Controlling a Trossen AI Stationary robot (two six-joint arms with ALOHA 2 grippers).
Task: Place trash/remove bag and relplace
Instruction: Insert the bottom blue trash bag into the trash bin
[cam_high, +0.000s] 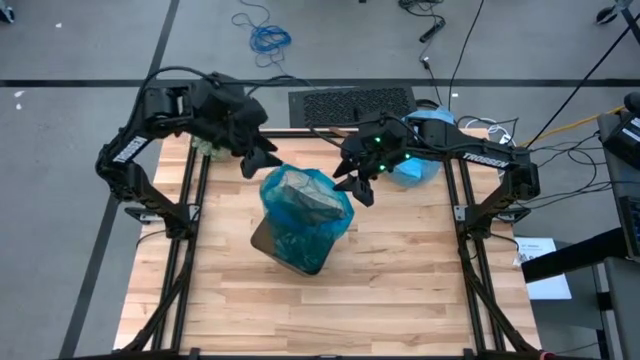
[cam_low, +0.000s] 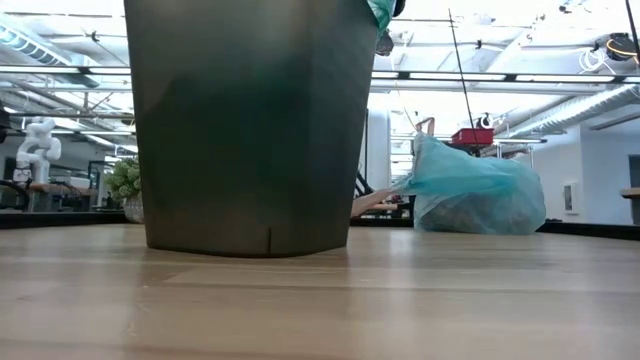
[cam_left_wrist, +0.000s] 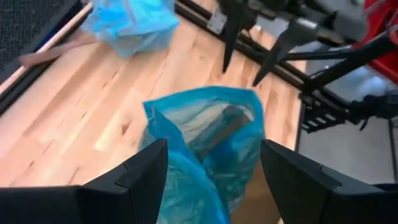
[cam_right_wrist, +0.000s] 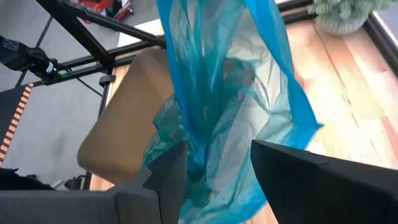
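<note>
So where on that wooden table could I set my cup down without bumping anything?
The wide bare wood in front of the dark bin lined with blue plastic, toward the table's near edge, is free, as are its two sides. The back is crowded: both end effectors, a crumpled light-blue bag and a small green plant.

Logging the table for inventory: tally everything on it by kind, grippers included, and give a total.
Blue plastic bags: 2, one in the bin, one bundled at the back
Bins: 1
Green plants: 1
Grippers: 2, left gripper, right gripper
Total: 6
</note>
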